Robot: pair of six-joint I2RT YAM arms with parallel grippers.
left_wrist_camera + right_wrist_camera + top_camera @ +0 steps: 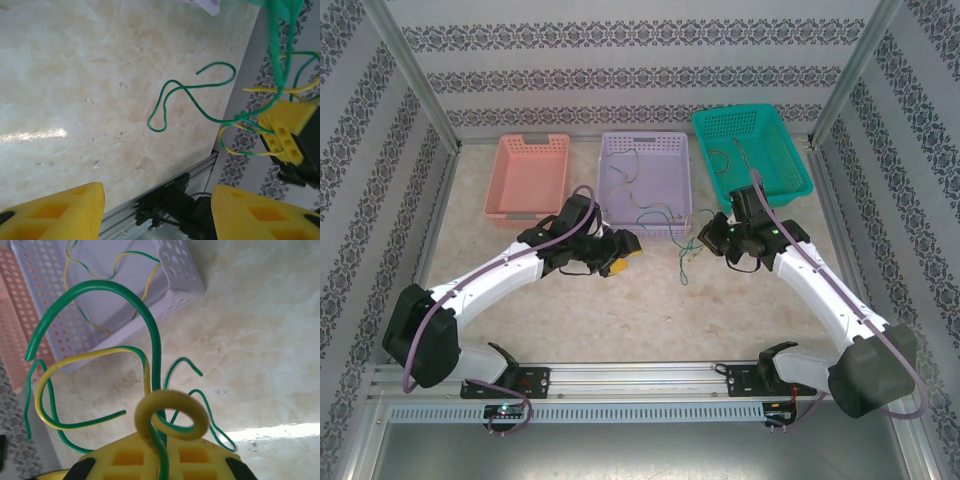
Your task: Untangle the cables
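Note:
My right gripper (707, 240) is shut on a small bundle of cables just right of the table's centre. In the right wrist view a green cable (150, 320) and a yellow-green cable (80, 357) rise from between its closed fingers (160, 455) and curl outward. A thin green cable (685, 262) trails from that bundle down to the tabletop, its loose end (172, 92) looping over the marble. My left gripper (620, 254) hangs a little to the left, open, with nothing between its yellow fingers (60, 210). More cables lie in the purple basket (645, 137) and the green basket (800, 182).
A pink basket (530, 141) stands at the back left beside the purple one. Patterned walls and metal posts close in the table on three sides. A metal rail (640, 375) with the arm bases runs along the near edge.

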